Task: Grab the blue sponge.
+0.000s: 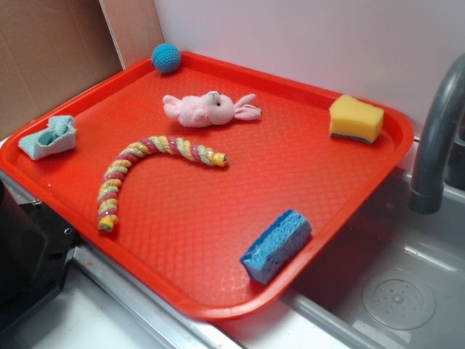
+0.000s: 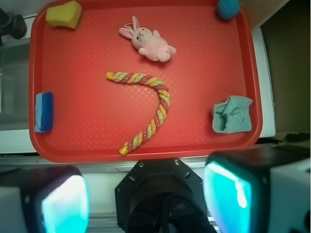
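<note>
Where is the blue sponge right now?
In the exterior view, the blue sponge lies at the red tray's near right edge, beside the sink, well apart from the yellow sponge.

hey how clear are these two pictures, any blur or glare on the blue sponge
Exterior view: even soft light, blue sponge sharp, slight sheen on the red tray rim. Wrist view: sponge sharp at the tray's edge; the gripper fingers are blurred, glowing cyan.
</note>
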Controlling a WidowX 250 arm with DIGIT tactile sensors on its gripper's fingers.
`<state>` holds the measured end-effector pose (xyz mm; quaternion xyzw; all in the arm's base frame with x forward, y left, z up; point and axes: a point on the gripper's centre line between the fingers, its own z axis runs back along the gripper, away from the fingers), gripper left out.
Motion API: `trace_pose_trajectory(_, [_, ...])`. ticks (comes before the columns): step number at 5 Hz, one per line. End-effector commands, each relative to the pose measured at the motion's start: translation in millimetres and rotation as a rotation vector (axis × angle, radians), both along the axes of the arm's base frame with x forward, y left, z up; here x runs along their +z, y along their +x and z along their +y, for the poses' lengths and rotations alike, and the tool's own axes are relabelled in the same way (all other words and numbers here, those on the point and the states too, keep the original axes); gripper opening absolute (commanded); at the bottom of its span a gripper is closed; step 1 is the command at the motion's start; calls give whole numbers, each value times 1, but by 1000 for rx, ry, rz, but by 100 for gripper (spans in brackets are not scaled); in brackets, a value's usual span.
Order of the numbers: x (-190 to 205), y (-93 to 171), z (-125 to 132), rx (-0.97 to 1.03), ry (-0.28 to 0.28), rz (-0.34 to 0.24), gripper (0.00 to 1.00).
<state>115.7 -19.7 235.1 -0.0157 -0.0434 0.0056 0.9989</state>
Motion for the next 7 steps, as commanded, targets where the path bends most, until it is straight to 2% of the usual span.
trace_pose_trajectory(1, [0,0,0,0,0,0,100])
trace_pose_trajectory(2, [-27,25,-50,-72,-17,-95,100])
trace_pose_trajectory(3, [-57,49,-100,-7,-116,-288,100])
trace_pose_trajectory(4, [-77,65,-151,-68,-115,-276,100])
trace_pose_trajectory(6, [-77,65,-151,-68,-115,-276,100])
trace_pose_trajectory(7, [-112,67,-146,15,-157,-119,100])
